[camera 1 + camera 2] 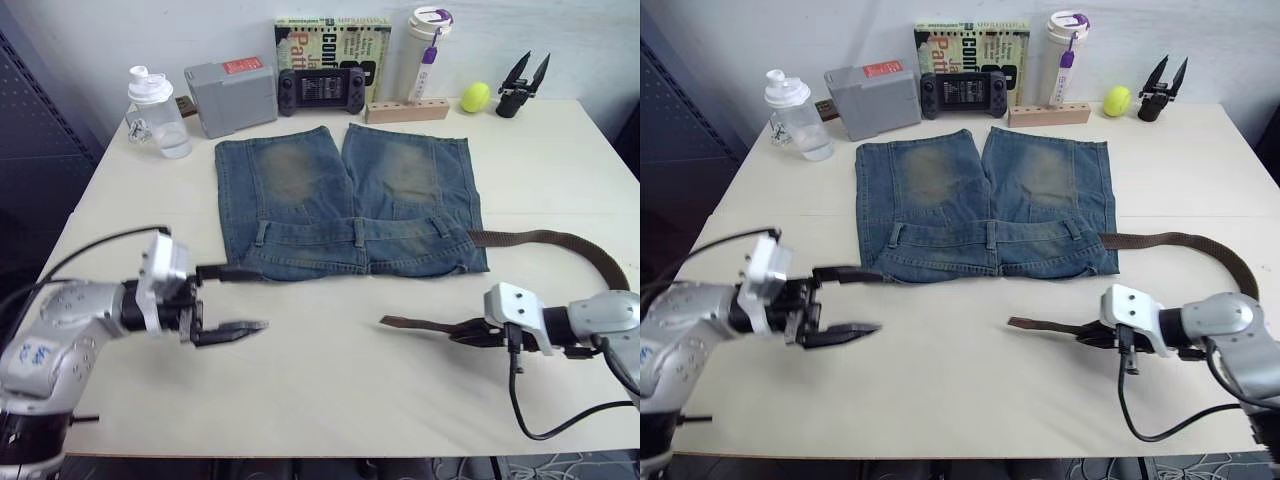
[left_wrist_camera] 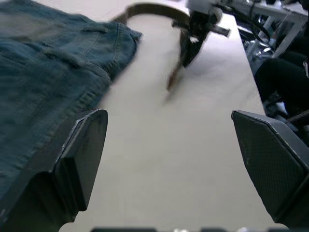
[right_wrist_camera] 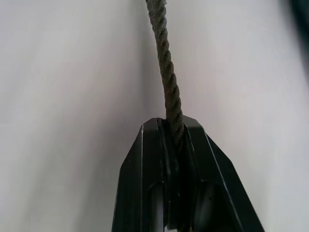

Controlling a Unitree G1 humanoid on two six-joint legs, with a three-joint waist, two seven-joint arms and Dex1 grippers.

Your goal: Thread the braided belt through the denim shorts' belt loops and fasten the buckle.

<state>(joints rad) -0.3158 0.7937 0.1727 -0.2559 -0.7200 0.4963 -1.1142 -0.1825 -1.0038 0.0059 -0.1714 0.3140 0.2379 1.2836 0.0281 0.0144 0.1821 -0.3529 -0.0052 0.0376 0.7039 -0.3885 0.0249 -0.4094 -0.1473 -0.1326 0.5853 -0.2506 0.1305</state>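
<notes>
Pale table (image 1: 330, 380); clear bottle (image 1: 158, 112) behind denim shorts (image 1: 345, 200), contents unclear.

Tabletop (image 1: 330, 390) is pale wood, background clutter all along the far edge. Far left: clear plastic bottle (image 1: 156, 113) with white cap. Right of it, grey box (image 1: 230, 96) with a red label on top. Then a black handheld game console (image 1: 321, 91) propped in front of an upright book (image 1: 333, 40). Wooden block (image 1: 406, 110) with a row of holes just right of the console, white tumbler (image 1: 427, 53) with purple lid behind it. Yellow-green ball (image 1: 475, 97) next, spare black two-finger tool (image 1: 523, 87) standing far right.
</notes>
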